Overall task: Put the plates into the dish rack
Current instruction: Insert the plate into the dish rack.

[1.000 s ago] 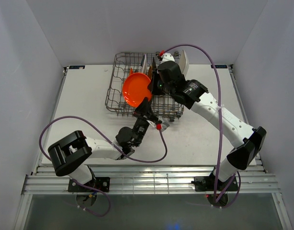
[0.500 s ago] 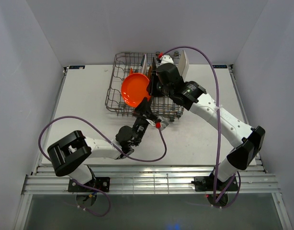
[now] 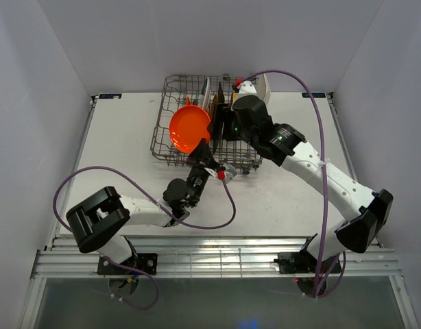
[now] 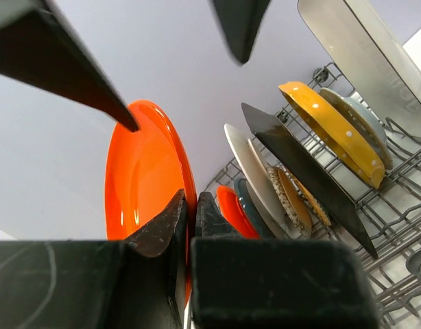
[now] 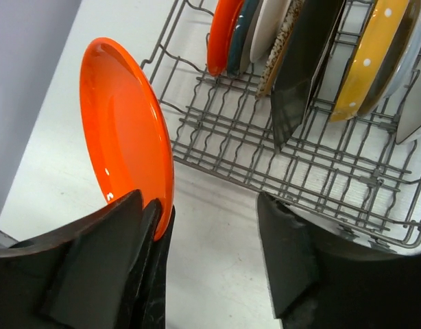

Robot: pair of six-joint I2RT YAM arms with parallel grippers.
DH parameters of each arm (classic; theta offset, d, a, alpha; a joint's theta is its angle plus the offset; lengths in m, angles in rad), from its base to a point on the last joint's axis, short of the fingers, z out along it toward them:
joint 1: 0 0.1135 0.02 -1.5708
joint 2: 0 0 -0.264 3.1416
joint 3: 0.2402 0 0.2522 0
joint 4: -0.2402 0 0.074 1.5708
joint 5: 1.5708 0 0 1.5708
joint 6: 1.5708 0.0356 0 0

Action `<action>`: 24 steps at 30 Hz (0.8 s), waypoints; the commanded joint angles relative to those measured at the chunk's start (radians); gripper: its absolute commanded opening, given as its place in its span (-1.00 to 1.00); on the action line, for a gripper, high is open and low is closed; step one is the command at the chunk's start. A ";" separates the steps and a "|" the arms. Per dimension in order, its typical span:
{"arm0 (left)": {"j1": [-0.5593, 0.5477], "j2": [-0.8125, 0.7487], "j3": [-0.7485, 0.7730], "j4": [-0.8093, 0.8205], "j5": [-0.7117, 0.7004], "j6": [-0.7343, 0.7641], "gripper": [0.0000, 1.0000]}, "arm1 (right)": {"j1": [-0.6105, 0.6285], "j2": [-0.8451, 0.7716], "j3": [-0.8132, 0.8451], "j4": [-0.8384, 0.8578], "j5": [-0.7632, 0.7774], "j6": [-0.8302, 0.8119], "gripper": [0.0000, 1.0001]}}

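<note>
Your left end effector (image 4: 190, 205) clenched on orange plate (image 4: 143, 171) lower rim; plate upright at rack (image 5: 231, 159) left side, turned across racked plates; right end effector (image 5: 200, 202) released, alongside.

Two white-shelled arms with black joints and elbow housings: the left arm (image 3: 138, 209) at lower left of the overhead frame, the right arm (image 3: 320, 171) at right. A purple cable (image 3: 94, 167) loops off each. Red caps (image 3: 221, 175) dot the wrists. Black base plates (image 3: 138, 262) anchor both. Wrist views show matte black, wedge-shaped fingers (image 5: 286, 253).
</note>
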 commanded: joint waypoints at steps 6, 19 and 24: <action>0.044 -0.051 -0.013 0.366 -0.004 -0.082 -1.00 | 0.005 -0.305 -0.274 0.333 0.013 -0.007 0.91; 0.131 -0.132 0.023 0.201 -0.056 -0.346 -1.00 | 0.005 -0.462 -0.469 0.473 0.069 -0.049 0.80; 0.229 -0.241 0.051 -0.078 -0.004 -0.602 -1.00 | 0.005 -0.453 -0.476 0.474 0.065 -0.049 0.80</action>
